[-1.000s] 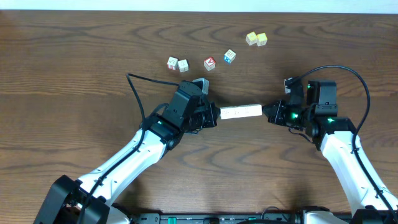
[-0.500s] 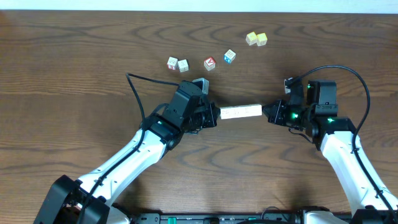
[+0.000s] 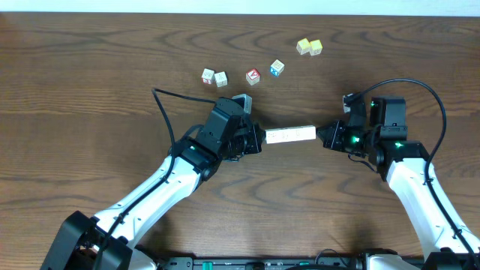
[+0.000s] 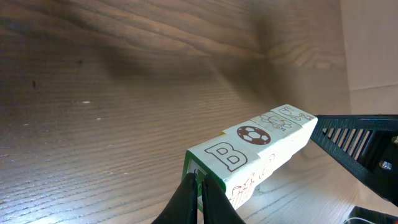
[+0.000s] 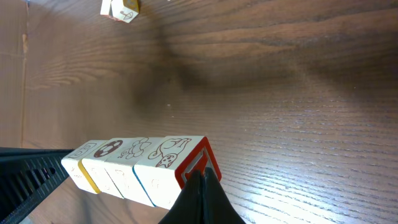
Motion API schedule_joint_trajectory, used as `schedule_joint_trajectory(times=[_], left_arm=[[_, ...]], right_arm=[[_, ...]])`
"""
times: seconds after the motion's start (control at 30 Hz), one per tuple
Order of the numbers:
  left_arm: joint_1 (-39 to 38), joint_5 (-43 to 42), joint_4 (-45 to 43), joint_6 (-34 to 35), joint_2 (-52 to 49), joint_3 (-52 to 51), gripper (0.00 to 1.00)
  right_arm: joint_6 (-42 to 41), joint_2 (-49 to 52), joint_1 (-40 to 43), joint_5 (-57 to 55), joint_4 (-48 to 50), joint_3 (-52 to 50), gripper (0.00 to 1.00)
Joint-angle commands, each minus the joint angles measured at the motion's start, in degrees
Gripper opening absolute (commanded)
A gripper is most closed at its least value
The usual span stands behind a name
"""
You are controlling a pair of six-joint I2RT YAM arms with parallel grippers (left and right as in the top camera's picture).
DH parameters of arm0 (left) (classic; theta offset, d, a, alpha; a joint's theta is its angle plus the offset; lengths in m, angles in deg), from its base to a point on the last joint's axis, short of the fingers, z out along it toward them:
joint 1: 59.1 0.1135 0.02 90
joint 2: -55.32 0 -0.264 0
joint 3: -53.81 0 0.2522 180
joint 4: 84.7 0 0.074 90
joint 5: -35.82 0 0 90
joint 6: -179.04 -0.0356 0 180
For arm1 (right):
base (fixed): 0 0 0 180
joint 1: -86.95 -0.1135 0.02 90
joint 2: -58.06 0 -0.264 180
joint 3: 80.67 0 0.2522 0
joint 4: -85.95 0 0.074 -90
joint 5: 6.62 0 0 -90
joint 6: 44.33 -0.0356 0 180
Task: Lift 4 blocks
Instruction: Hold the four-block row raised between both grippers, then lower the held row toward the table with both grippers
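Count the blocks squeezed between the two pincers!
4, in one row: B block at the left pincer, then ball block, a third block, and red-edged block at the right pincer.

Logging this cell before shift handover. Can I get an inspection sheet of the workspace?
Surface: dark wood table, no spills seen.
Job's things: four blocks in one row, squeezed end to end between the left gripper and right gripper, apparently off the table.
Clutter: two cream cubes, red-faced cube, blue-faced cube, two pale yellow cubes, loose beyond the arms.
Grippers: both shut, tips pressing the row's ends.
Cables: black cable by left arm; black loop over right arm.
Surroundings: pale strip along far edge; nothing else seen.
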Motion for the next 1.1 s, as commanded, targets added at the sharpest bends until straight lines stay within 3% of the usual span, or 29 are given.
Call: schedule_joint_trajectory(times=[0.0, 1.07], left_arm=[[-2.51, -7.21, -1.88, 0.55, 1.44, 1.49, 0.07], [-2.51, -6.10, -1.95, 1.29, -0.81, 1.49, 0.07]], right_arm=[[-0.81, -0.11, -4.22, 12.55, 0.15, 0.37, 0.01], [-1.44, -0.09, -4.37, 11.43, 0.76, 0.37, 0.01]])
